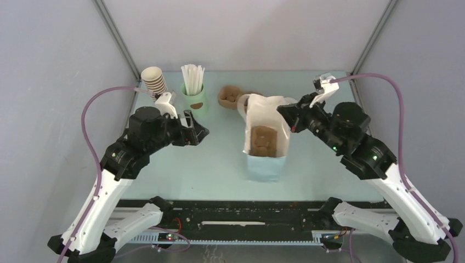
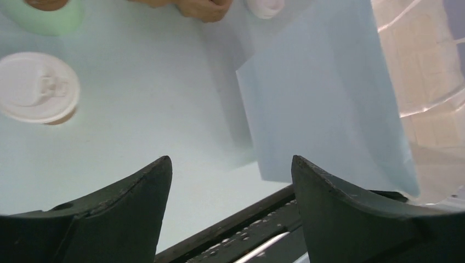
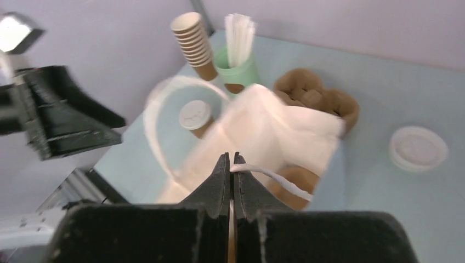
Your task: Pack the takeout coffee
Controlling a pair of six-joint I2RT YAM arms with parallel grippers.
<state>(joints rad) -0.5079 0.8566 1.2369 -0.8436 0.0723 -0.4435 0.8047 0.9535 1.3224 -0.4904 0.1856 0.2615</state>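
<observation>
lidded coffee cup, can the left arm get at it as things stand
Probably yes: the left gripper is open and empty, and the cup stands on bare table just off to its side, clear of the paper bag.

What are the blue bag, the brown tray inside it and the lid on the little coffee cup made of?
The bag looks like matte paper, pale blue outside and white inside, with sharp flat folds. The tray seems to be moulded pulp: rough, dull brown, with rounded wells. The lid is probably thin plastic: smooth white, with a moulded sip tab.
</observation>
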